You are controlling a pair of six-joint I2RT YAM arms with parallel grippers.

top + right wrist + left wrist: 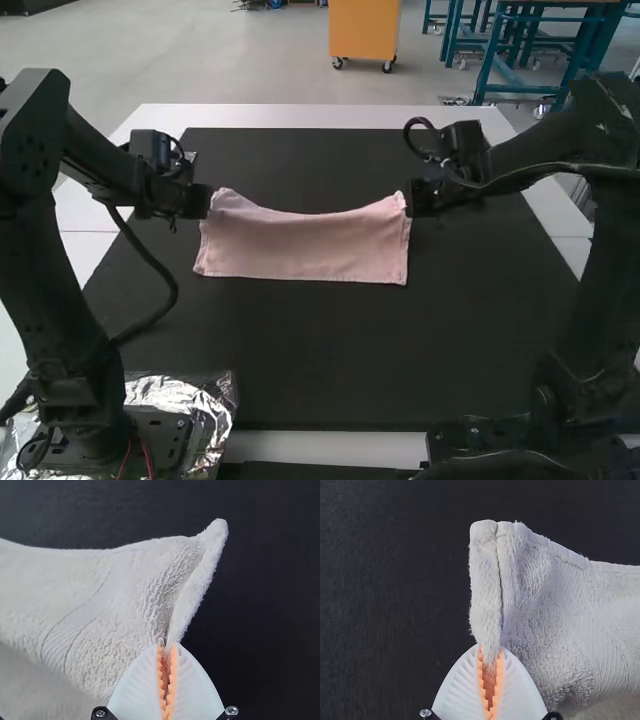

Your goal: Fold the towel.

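The pink towel point(305, 245) hangs between the two grippers, its top edge sagging in the middle and its lower edge nearly straight. At its upper left corner is my left gripper point(207, 202); at the upper right corner, my right gripper point(412, 197). In the left wrist view, the left gripper point(490, 672) is shut on a pinched side edge of the towel point(560, 610). The right wrist view has the right gripper point(166, 672) shut on the opposite side edge of the towel point(115, 600), with a corner sticking out beyond the fingertips.
A black mat point(330, 360) covers most of the white table point(300, 117). Crumpled foil point(190, 395) lies around the left arm's base. A cable point(165, 290) loops beside the left arm over the mat.
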